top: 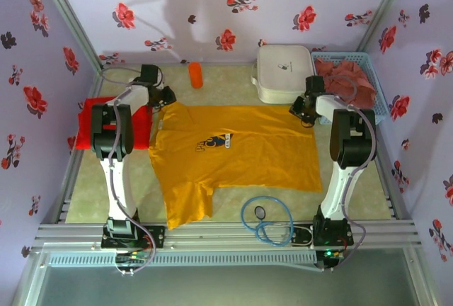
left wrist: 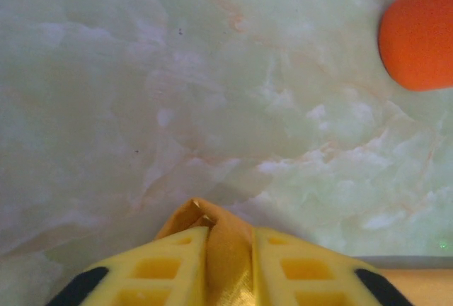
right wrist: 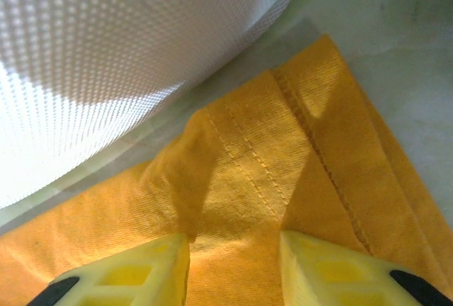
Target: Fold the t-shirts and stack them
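Straddling the yellow t-shirt's (top: 269, 157) corner, right end effector (right wrist: 235, 241) stands spread; left end effector (left wrist: 230, 234) pinches its cloth.

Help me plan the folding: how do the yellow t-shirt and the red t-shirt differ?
The yellow t-shirt lies spread open mid-table; the red t-shirt is a compact patch at the left edge. The yellow one shows a chest print; the red shows none that I can see. The left tool pinches the yellow shirt's corner; nothing grips the red. Both are soft cloth shirts.
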